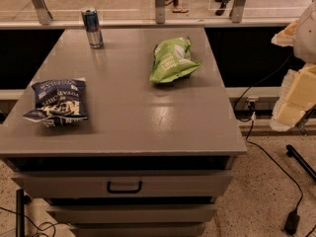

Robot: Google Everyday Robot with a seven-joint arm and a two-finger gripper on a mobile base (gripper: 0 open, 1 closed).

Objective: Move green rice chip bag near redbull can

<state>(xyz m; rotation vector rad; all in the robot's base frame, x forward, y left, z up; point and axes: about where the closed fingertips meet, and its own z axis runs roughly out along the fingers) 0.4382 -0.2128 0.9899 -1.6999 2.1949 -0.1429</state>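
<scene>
Green rice chip bag [171,60], 1 o'clock on bench [143,117], well apart from redbull can [92,27] at 11: move pending; claw [295,95] at 3, open and empty.

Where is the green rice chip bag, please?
Camera view: the green rice chip bag lies back right on the table, right of the redbull can; the tool is beyond the right edge.

Pale cream, blocky arm [301,90] at right edge; claw [282,116] perhaps its lower tip.

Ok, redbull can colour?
The redbull can is blue and silver, camera view. The claw hangs beyond the table, right edge.
</scene>
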